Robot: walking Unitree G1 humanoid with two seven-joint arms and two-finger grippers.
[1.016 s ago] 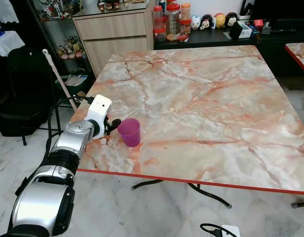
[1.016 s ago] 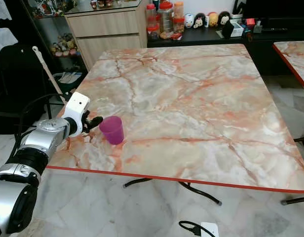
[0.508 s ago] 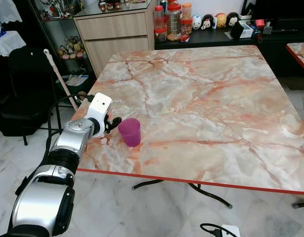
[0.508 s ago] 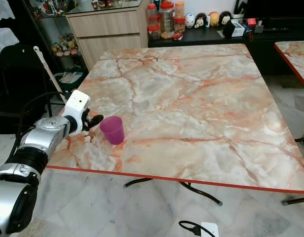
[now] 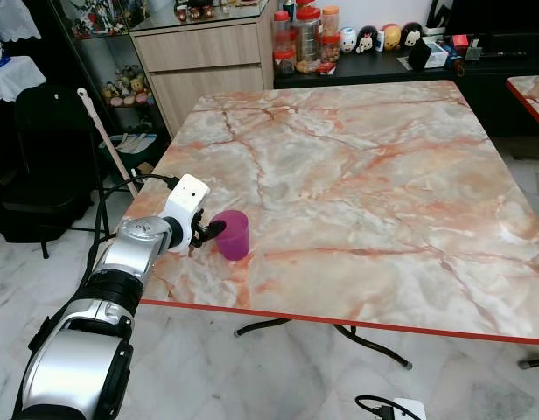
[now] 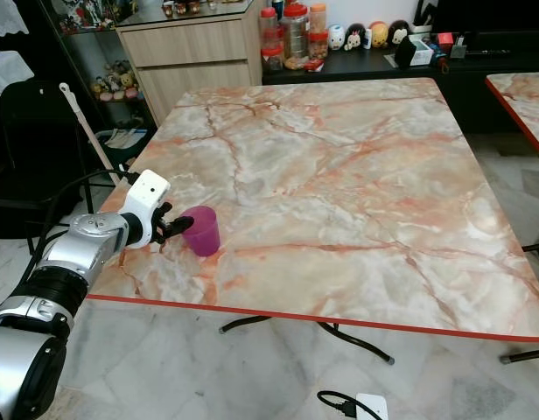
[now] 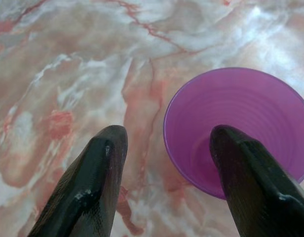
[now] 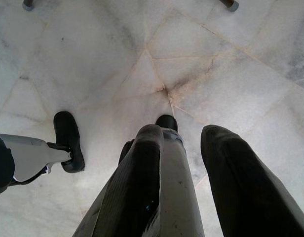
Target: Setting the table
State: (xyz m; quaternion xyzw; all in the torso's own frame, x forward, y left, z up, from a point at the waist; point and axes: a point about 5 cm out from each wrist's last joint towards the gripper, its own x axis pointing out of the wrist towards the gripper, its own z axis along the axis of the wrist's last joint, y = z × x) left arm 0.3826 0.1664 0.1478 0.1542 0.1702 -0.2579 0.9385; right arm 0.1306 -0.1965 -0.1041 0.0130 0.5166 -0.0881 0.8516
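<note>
The left end effector [image 5: 210, 231] is at the left side of the cup, its two black fingers apart. One finger [image 7: 250, 173] sits over the cup's rim and the other finger [image 7: 93, 177] is outside it, so my guess is it wants to pinch the wall. The small purple plastic cup [image 5: 234, 234] stands upright near the front left corner of the pink marble-patterned table [image 5: 366, 175] (an easy reach). The right end effector [image 8: 191, 182] hangs over the floor, fingers apart, doing nothing.

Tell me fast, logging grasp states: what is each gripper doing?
Left gripper: open, one finger over the purple cup, not closed on it.
Right gripper: open, holding nothing.
</note>
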